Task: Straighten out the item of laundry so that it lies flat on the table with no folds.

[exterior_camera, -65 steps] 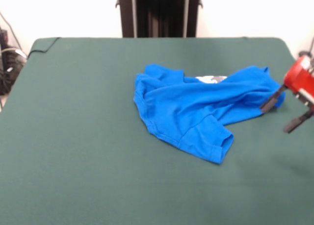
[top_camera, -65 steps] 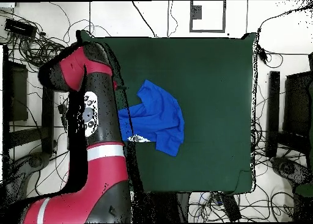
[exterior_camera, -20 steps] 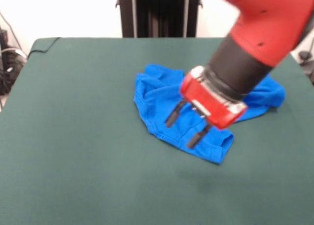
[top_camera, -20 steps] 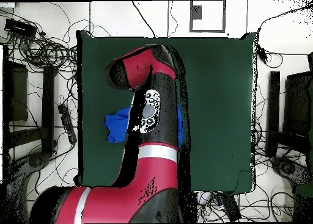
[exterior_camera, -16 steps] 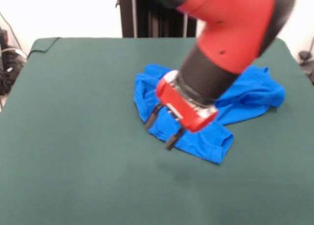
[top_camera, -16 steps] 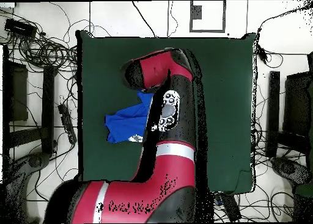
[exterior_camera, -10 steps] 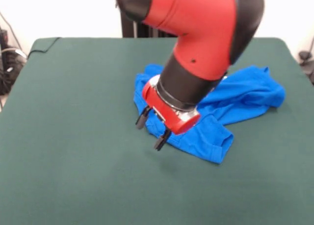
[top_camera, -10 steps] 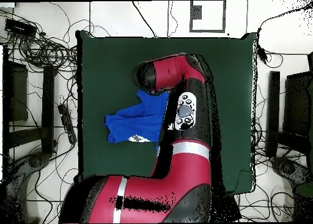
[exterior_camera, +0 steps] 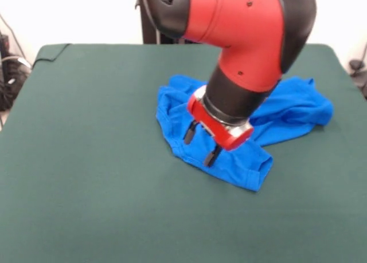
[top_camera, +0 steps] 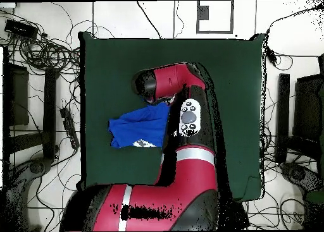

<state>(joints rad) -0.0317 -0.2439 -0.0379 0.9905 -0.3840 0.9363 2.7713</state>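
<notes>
Shirt (exterior_camera: pixel 229 122) — bright blue, crumpled, folded over itself — lies on the green table (exterior_camera: pixel 86 160), a little right of centre in the front view; one sleeve end points toward the near edge, another bunch of cloth spreads out to the right. Red and black arm (exterior_camera: pixel 241 39) comes down over the shirt's middle; its gripper (exterior_camera: pixel 200 144) hangs just above the left part of the cloth, two dark fingers (exterior_camera: pixel 189 133) spread apart with nothing between them. From overhead the arm (top_camera: pixel 183 116) hides much of the shirt (top_camera: pixel 136 128).
</notes>
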